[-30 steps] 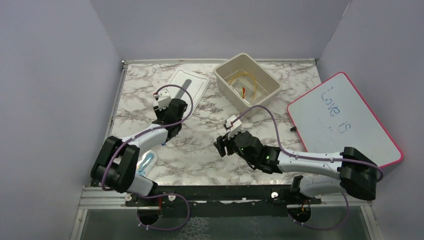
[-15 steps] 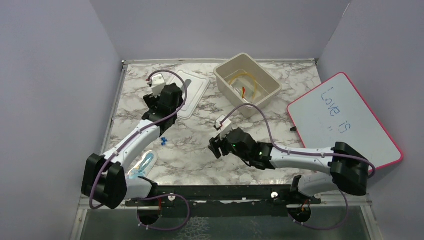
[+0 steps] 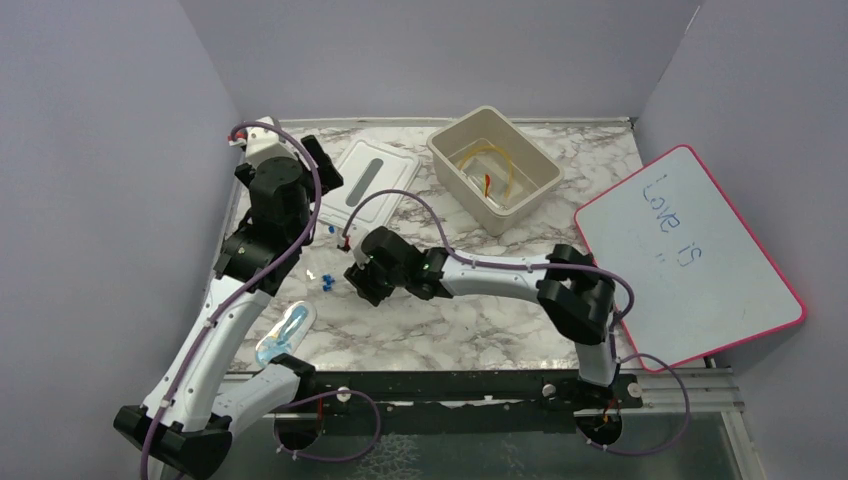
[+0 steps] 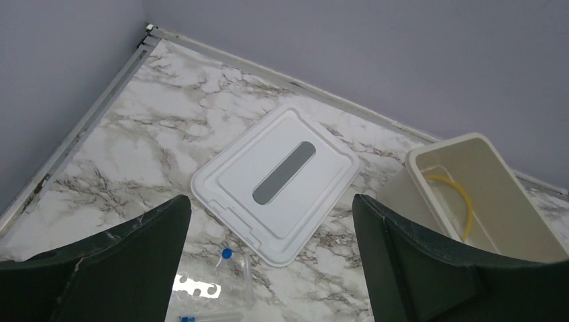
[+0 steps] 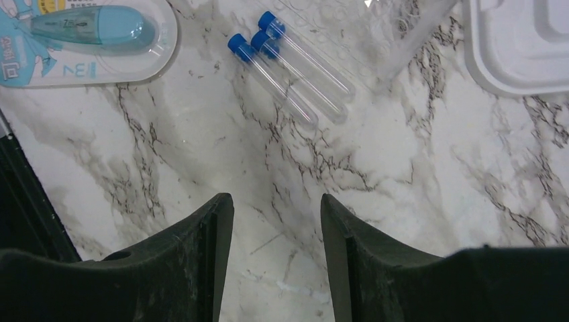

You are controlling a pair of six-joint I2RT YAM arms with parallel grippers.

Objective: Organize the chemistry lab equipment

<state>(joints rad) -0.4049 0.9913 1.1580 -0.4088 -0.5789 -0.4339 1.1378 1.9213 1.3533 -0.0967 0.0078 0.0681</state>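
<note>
Right wrist view: a blue-printed packet (image 5: 80, 47) runs off the top left edge, a white lid (image 5: 523, 40) off the top right corner. Left wrist view: the cream bin (image 4: 448, 142) is cropped at right. From above, blue-capped tubes (image 3: 327, 285) are too small to count.

open marble (image 5: 416, 201) before test tubes (image 5: 295, 80), lid (image 5: 523, 47) near

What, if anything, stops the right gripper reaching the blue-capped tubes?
Likely nothing, so yes: the right gripper hovers open just short of the blue-capped tubes, bare marble between them.
</note>
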